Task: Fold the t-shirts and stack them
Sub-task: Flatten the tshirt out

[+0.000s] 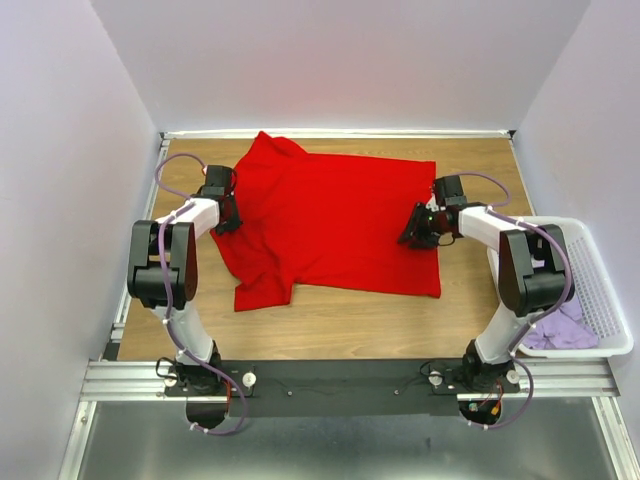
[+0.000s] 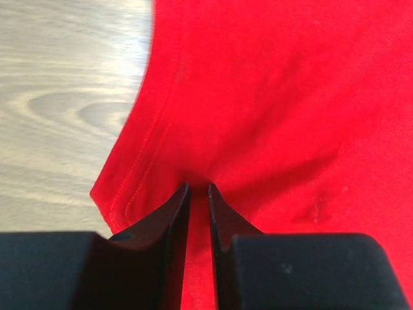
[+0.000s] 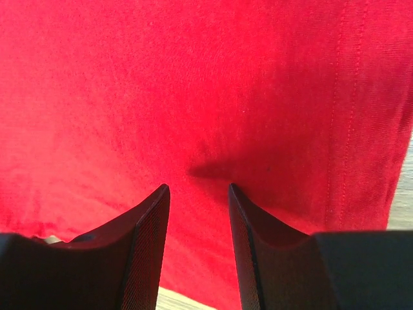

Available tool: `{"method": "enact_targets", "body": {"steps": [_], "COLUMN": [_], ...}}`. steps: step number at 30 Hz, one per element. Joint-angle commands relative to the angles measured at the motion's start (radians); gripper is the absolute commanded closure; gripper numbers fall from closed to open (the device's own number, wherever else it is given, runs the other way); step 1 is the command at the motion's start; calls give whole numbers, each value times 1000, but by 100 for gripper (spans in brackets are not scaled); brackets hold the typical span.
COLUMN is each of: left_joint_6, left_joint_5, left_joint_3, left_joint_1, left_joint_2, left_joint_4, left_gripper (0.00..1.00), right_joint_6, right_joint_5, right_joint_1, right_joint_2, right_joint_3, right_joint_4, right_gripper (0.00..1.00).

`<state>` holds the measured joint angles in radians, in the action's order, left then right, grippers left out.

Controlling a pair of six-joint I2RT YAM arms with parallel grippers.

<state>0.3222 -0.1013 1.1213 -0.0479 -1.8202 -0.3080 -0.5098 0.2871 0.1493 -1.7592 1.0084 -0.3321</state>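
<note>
red t-shirt [image 1: 330, 225] matt knit cloth; table [image 1: 340, 320] smooth wood grain

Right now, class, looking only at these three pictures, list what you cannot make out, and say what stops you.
1. Top view: the right arm covers much of the basket, so the number of lilac t-shirts is hidden.
2. Top view: the left pincer and its arm hide part of the red t-shirt edge.
3. Right wrist view: too close; whether the right pincer touches cloth is unclear.

A bright red cloth t-shirt [image 1: 330, 225] lay spread flat, left gripper [image 1: 228, 216] at its nine o'clock edge, right gripper [image 1: 411, 234] at three.
</note>
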Motion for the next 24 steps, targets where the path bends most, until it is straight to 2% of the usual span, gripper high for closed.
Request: {"method": "enact_targets", "body": {"steps": [1,4,8,13,15,17,20,22,24], "left_joint_6": [15,15,15,5,8,12,14,17,20], "left_joint_5": [-173,-238,-235,-244,-236,-233,-229,-222,-218], "left_joint_3": [-5,47,93,114,95,74,63,66,64], "left_joint_1": [3,3,2,0,0,0,0,0,0], "left_joint_2": [-24,-59,-85,-57,-9,36,126,185,220], "left_joint_4": [-48,-65,-63,-74,-85,-92,-103,-108,-111], "left_gripper": [75,75,75,72,67,62,53,50,43], "right_joint_6": [17,45,59,112,145,166,201,229,273], "right_joint_5": [-201,-281,-370,-378,-326,-298,-244,-194,-169], "right_joint_1": [-22,-47,-54,-51,-25,18,146,258,382], "right_joint_2": [-22,-46,-72,-82,-46,-4,66,90,87], "right_joint_3": [-33,5,76,119,122,127,154,180,231], "right_joint_4": [-65,-97,-123,-136,-148,-147,-148,-148,-145], "right_gripper": [51,51,50,48,47,46,46,46,46]}}
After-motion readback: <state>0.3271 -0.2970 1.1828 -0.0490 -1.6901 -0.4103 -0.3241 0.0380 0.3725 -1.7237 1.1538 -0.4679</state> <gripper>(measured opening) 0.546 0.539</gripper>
